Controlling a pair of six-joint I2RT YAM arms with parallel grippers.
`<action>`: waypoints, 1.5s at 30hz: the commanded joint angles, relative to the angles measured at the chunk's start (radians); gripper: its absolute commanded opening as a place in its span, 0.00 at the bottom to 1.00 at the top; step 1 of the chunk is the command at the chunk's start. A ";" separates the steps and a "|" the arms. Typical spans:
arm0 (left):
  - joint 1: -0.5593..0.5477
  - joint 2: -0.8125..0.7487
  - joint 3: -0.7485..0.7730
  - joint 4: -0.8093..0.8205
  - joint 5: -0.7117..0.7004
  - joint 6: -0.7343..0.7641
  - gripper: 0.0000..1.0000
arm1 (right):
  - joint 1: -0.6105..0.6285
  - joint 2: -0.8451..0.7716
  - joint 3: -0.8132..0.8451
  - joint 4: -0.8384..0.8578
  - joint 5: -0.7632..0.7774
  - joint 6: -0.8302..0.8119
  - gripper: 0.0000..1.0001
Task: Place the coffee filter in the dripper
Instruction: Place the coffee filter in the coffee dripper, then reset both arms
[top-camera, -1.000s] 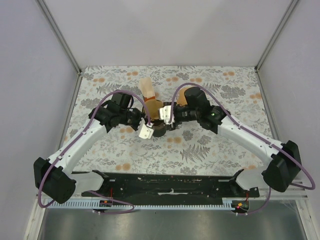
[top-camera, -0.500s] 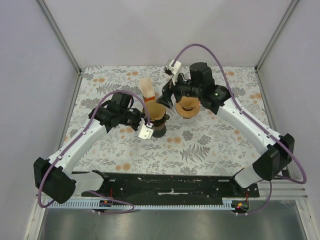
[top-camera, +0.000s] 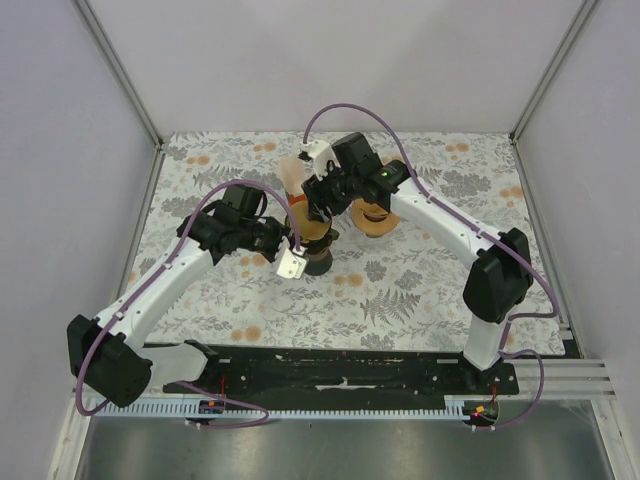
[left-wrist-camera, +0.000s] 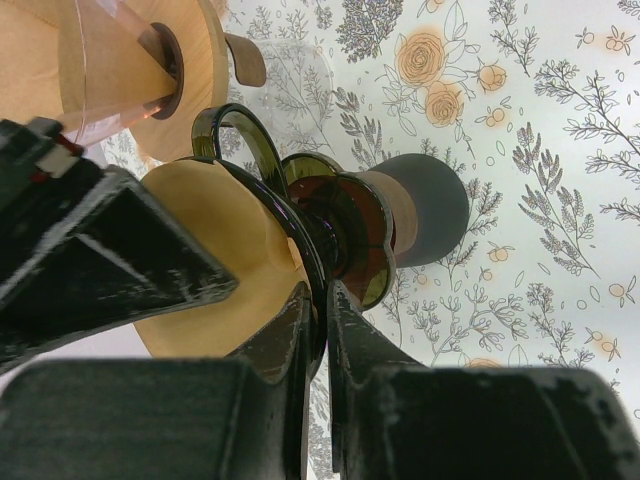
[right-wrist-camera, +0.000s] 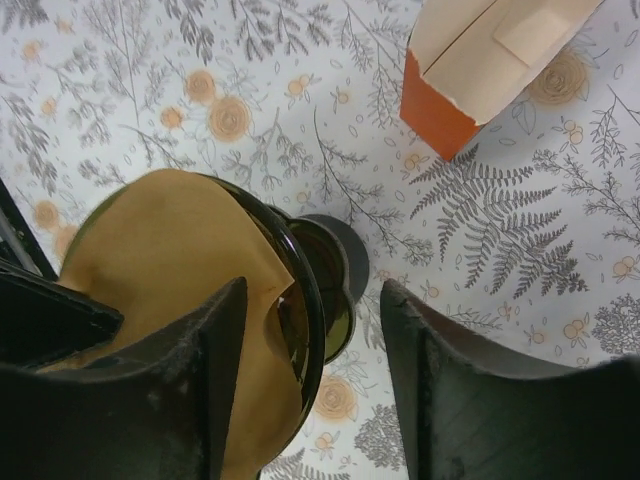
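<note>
Left end effector (left-wrist-camera: 322, 300) clenches the dripper (left-wrist-camera: 350, 225) by its rim; right end effector (right-wrist-camera: 315, 295) hangs released above the coffee filter (right-wrist-camera: 160, 250), which lies inside the dripper; a finger could snag the paper's edge, dragging it out.

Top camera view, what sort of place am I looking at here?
Probably a robot lab test cell, not a kitchen: plain walls and metal posts box in a table under a flowered cloth, two arms are bolted at its near edge, and a dripper holding a filter stands mid-table.
</note>
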 joint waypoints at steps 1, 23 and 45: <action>0.003 -0.006 0.031 -0.029 0.031 0.029 0.02 | 0.006 0.019 0.052 -0.028 -0.004 -0.019 0.55; 0.003 -0.009 0.026 -0.003 0.020 0.003 0.12 | 0.006 -0.013 -0.018 -0.002 -0.015 -0.056 0.51; 0.003 -0.055 0.067 -0.011 -0.058 -0.032 0.85 | 0.006 -0.061 0.083 -0.033 0.005 -0.097 0.72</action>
